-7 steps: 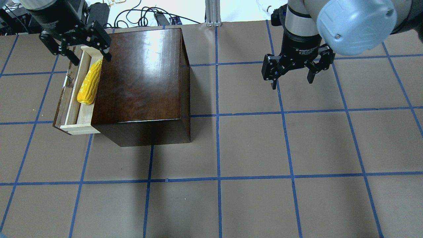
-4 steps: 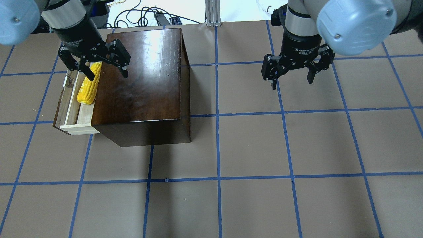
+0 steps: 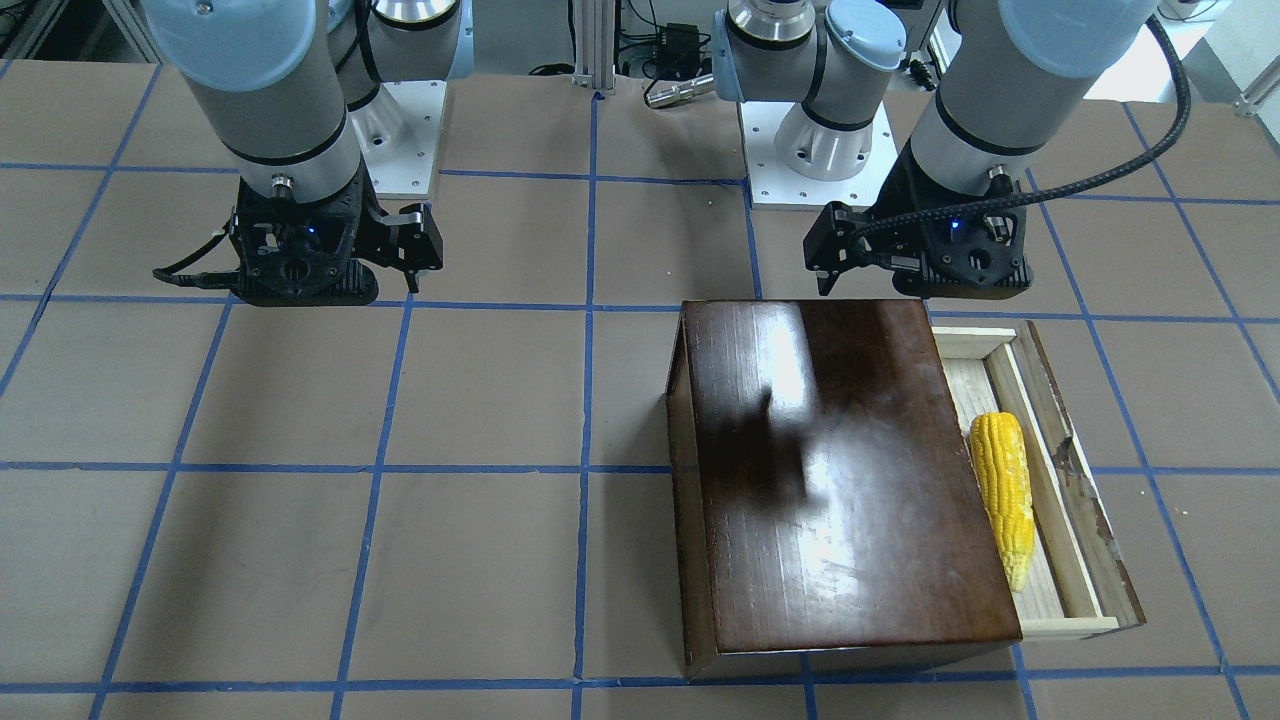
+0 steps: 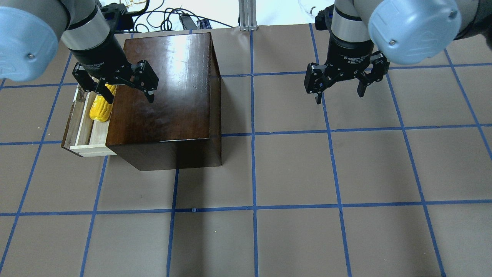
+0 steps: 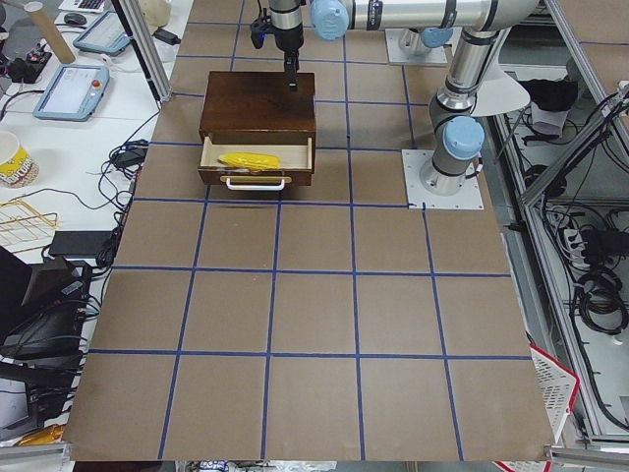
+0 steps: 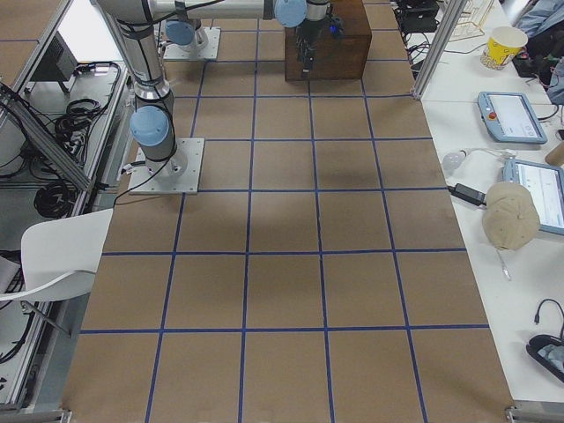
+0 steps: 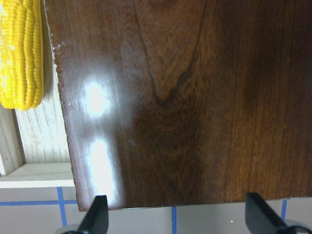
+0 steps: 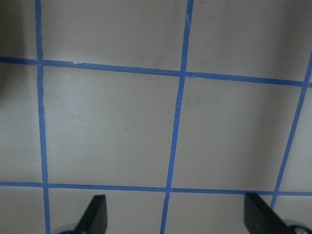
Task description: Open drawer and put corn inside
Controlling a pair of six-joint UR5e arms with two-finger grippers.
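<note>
Corn (image 4: 100, 109) lies in the open drawer (image 4: 92, 149); raise the spread, empty left end effector (image 4: 130, 99) straight up, clear of the cabinet (image 4: 165, 96)

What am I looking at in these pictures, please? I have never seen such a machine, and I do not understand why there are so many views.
This is a robot with two arms at a brown table. Each arm ends in a two-finger pincer. Six cameras record one moment: one faces the robot, one looks down from behind it, two stand at the table's ends, and one sits on each wrist. On the table stands a dark wooden cabinet with its drawer pulled out. A yellow corn cob lies inside the drawer. The left pincer hangs open above the cabinet top, near the drawer side. The right pincer hangs open over the table, away from the cabinet. Neither holds anything.
</note>
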